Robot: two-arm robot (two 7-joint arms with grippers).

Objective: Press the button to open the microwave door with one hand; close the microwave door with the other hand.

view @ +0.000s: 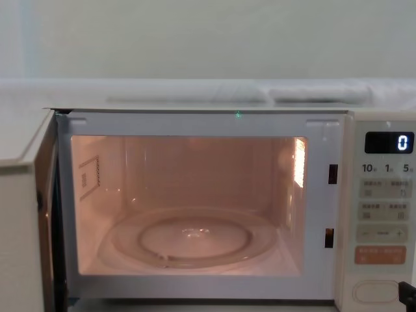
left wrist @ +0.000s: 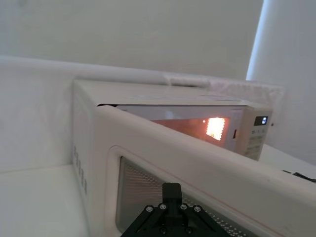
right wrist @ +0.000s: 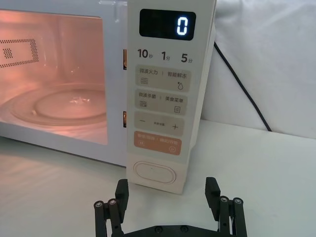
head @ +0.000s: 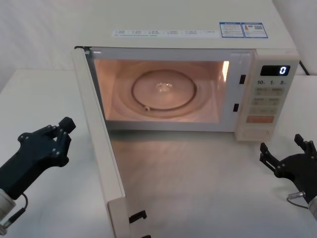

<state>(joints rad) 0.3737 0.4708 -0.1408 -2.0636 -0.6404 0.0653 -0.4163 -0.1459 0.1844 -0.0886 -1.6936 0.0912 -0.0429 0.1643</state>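
Already the microwave door (head: 96,144) stands wide open, swung out on its hinge at the robot's left so that it juts toward the robot, roughly square to the oven front, with the lit cavity and its glass turntable (head: 163,90) exposed. So the pressing half looks done, and closing is what remains.

The left tool (head: 55,140) sits just beside the door's outer face, on the far side from the cavity, fingers closed together and holding nothing. In the left wrist view that tool (left wrist: 172,197) points straight at the door's mesh window (left wrist: 148,195), close but apart. That is the relation that matters: the door lies to the right of the left tool, so a push toward the robot's right should swing it shut.

The right tool (head: 286,154) rests low over the bench (head: 198,183) in front of the control panel, fingers wide and empty, with the button (right wrist: 155,173) just ahead of it. It is well apart from the door's free edge and less suited to closing.
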